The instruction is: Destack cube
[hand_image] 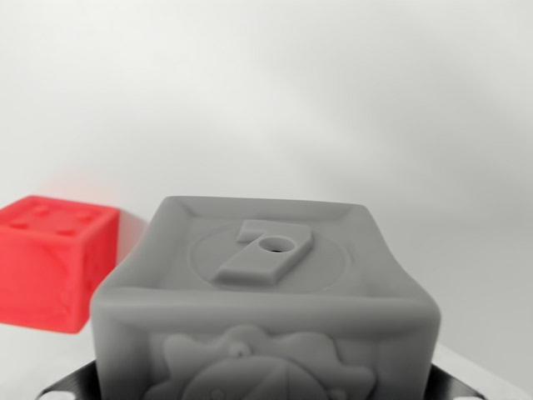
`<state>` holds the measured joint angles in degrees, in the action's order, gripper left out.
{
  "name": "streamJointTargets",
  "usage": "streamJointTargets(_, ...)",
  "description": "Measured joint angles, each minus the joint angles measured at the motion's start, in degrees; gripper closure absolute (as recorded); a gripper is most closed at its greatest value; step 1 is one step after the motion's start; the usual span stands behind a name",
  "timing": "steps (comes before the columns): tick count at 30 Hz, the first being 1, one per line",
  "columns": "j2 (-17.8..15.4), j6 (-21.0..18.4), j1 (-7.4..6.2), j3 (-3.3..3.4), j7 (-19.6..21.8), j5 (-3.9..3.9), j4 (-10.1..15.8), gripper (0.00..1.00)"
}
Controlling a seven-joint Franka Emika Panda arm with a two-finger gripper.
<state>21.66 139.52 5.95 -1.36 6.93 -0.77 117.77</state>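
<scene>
1. Grey cube (265, 304) fills the lower centre of the wrist view, very close to the lens, bottom cut off by the frame edge.
2. Its top face has a raised numeral 7 inside a shallow circle, with a small round hole in the 7's upper bar. Front face carries a raised gear-like or flower-like relief, only partly in frame.
3. Cube looks upright, top face tipped slightly toward the camera; edges are rounded.
4. Gripper (266, 392): only dark black parts show at the bottom left and bottom right corners, either side of the grey cube's base. Fingertips are hidden, so I cannot tell whether the claw is spread or pinching the cube.
5. What the grey cube sits on is out of view; cannot tell whether it is resting on anything.
6. Red cube (50, 262) sits at the wrist view's left, further back, apart from the grey one. Top shows raised dots, partly blurred; left side cropped by the frame.
7. Red cube rests on a plain white surface (466, 283); background is uniform white.
</scene>
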Motion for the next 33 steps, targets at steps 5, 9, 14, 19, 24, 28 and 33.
streamJointTargets(5,1.18,-0.50,0.37,0.05,-1.00,0.00,-1.75,1.00)
streamJointTargets(9,2.17,-1.04,0.70,0.07,-1.84,0.00,-3.29,1.00)
streamJointTargets(14,3.51,-1.78,1.15,0.11,-2.96,0.00,-5.35,1.00)
streamJointTargets(19,4.65,-2.25,1.50,0.13,-3.76,0.00,-6.95,1.00)
streamJointTargets(24,6.17,-1.12,1.52,0.14,-3.82,0.00,-6.99,1.00)
streamJointTargets(28,7.58,0.13,1.52,0.14,-3.82,-0.01,-6.98,1.00)
streamJointTargets(33,8.98,1.57,1.52,0.14,-3.82,-0.02,-6.99,1.00)
